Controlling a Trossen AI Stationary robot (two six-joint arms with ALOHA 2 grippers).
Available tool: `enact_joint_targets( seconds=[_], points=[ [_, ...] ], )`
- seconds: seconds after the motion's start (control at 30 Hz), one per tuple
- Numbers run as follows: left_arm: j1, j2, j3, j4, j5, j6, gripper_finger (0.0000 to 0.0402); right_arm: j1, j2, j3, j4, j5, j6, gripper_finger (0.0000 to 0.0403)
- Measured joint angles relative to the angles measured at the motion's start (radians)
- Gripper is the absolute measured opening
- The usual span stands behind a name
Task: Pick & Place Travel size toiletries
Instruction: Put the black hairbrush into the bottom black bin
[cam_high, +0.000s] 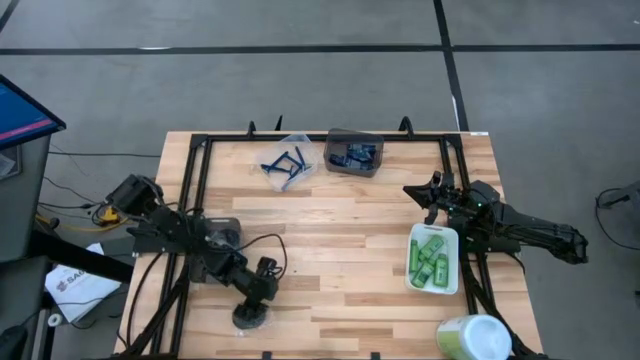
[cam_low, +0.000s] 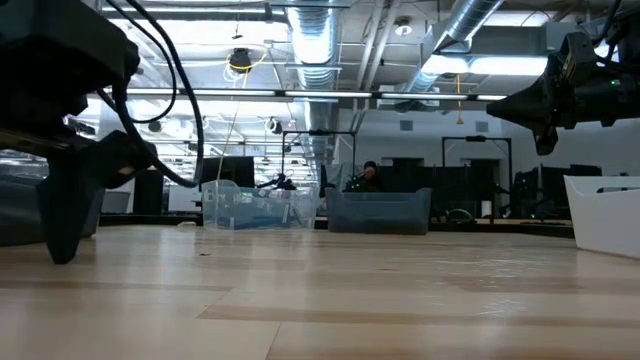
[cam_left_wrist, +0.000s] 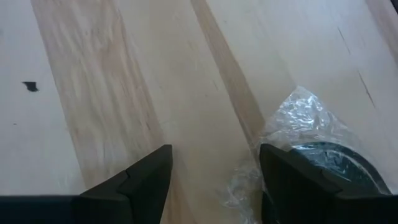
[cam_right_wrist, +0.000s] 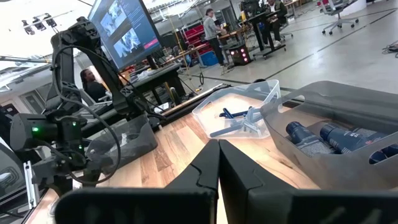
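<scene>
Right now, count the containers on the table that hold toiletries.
4: the clear bin with blue razors at the far edge, the grey bin of navy tubes beside it, the white tray of green bottles by the right gripper, the dark grey bin of wrapped items under the left arm.

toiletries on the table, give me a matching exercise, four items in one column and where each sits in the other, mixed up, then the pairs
Items:
1. green bottles
2. blue razors
3. navy tubes
4. wrapped disc

Places:
A. in the grey bin
B. on the bare wood by the left hand
C. in the white tray
D. in the clear bin

Pairs: 1-C, 2-D, 3-A, 4-B
</scene>
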Motion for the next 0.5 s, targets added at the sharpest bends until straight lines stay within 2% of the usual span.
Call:
enact_joint_targets(
  seconds=[0.1, 0.2, 0.27, 0.4, 0.5],
  points=[
    [0.001, -0.023, -0.003, -0.009, 0.018, -0.007, 0.0233, 0.000, 0.000, 0.000, 0.000, 0.000, 0.000, 0.0000],
    [0.005, -0.044, -0.005, -0.011, 0.032, -0.008, 0.0203, 0.000, 0.000, 0.000, 0.000, 0.000, 0.000, 0.0000],
    [0.008, -0.046, -0.005, -0.010, -0.003, -0.002, 0.0173, 0.000, 0.000, 0.000, 0.000, 0.000, 0.000, 0.0000],
    [0.044, -0.046, -0.005, -0.007, -0.136, -0.003, 0.0118, 0.000, 0.000, 0.000, 0.000, 0.000, 0.000, 0.0000],
    [0.090, -0.046, -0.003, -0.007, -0.113, -0.016, 0.0088, 0.000, 0.000, 0.000, 0.000, 0.000, 0.000, 0.0000]
  ],
)
